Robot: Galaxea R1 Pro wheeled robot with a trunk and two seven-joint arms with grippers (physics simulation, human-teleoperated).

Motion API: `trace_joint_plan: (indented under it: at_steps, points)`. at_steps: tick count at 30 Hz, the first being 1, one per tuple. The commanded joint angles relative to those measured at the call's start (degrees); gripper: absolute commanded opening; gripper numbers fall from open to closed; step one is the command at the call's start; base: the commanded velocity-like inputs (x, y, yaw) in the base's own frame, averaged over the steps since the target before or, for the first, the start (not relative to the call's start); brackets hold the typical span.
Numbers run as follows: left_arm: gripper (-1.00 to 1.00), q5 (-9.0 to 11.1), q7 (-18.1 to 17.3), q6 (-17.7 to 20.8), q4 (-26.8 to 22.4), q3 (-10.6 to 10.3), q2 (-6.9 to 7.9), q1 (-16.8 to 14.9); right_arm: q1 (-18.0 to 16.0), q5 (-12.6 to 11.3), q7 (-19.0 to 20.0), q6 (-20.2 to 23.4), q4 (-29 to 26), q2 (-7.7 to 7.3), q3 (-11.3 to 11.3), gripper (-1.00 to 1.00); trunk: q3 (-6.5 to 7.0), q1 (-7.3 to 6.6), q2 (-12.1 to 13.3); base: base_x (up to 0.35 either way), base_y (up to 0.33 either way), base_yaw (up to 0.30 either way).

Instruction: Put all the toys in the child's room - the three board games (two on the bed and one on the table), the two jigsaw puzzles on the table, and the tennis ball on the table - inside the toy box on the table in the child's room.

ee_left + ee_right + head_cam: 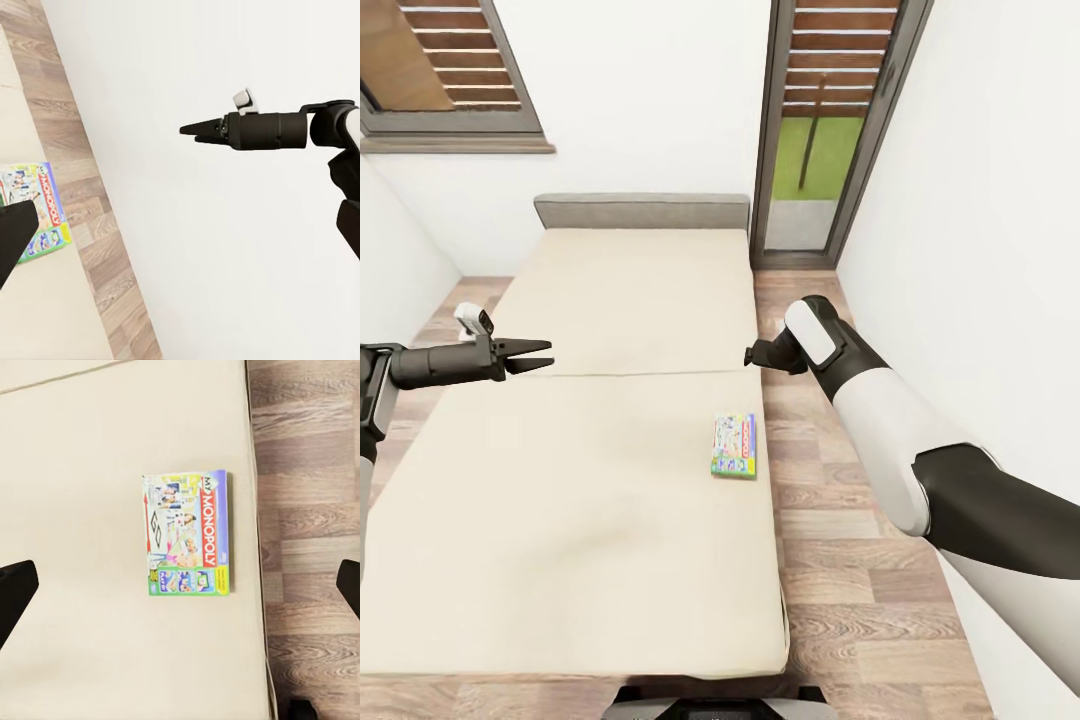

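Near edge: my base (715, 705) shows as a dark strip at the foot of the bed (610, 480), closest to the head camera
Left arm: reaches in from the left side of the head view, held level above the mattress near its left edge
Left gripper (543, 355): dark fingers pointing right over the bed, tips spread wide apart, nothing between them; in the left wrist view one dark fingertip (15, 236) sits at the frame edge beside the game box
Bed: beige mattress with a seam across its middle, grey headboard (642, 210) against the far white wall
Board game (734, 445): one Monopoly box, green-edged with red lettering, lying flat on the mattress just beside its right edge, past the seam on my side; also at (41, 210) and (187, 532); untouched by either gripper
Right gripper (750, 357): hangs over the mattress's right edge, well above the box; from the head view I cannot tell its spread, but the right wrist view has the fingertips (15, 596) at opposite edges of the frame, spread wide and empty, the box between them far below; the left wrist view shows it side-on at (184, 130)
Right arm: white and black, comes in from the lower right over the floor
Floor (860, 560): wood planks, a strip running along the bed's right side to the wall
Windows: one dark-framed at upper left (450, 70), one tall at upper right (830, 120)
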Motion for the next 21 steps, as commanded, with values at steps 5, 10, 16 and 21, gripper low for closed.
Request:
trace_joint_plan:
  at_steps: [5, 10, 16, 21]
  points:
    - [1.0, -0.2, -0.3, 0.6, 0.0, 0.2, 0.05, -0.1, -0.2, -0.4, -0.5, 0.3, 0.0, 0.0, 0.2, 1.0, -0.55, 0.03, -0.1, 0.0, 0.0, 0.0]
    - [1.0, -0.1, -0.3, 0.6, 0.0, 0.3, 0.1, -0.1, -1.1, -0.6, -0.4, 0.4, 0.0, 0.0, 0.2, 1.0, -1.02, 0.03, -0.1, 0.0, 0.0, 0.0]
    - [1.0, -0.1, -0.3, 0.6, 0.0, 0.5, 0.08, -0.2, -2.1, -0.6, -0.4, 0.4, 0.0, 0.0, 0.1, 1.0, -1.58, 0.03, -0.1, 0.0, 0.0, 0.0]
    - [1.0, -0.1, -0.3, 0.6, 0.0, 0.5, 0.04, -0.2, -2.7, -0.6, -0.3, 0.2, 0.1, 0.0, 0.1, 1.0, -2.06, 0.03, -0.1, 0.0, 0.0, 0.0]
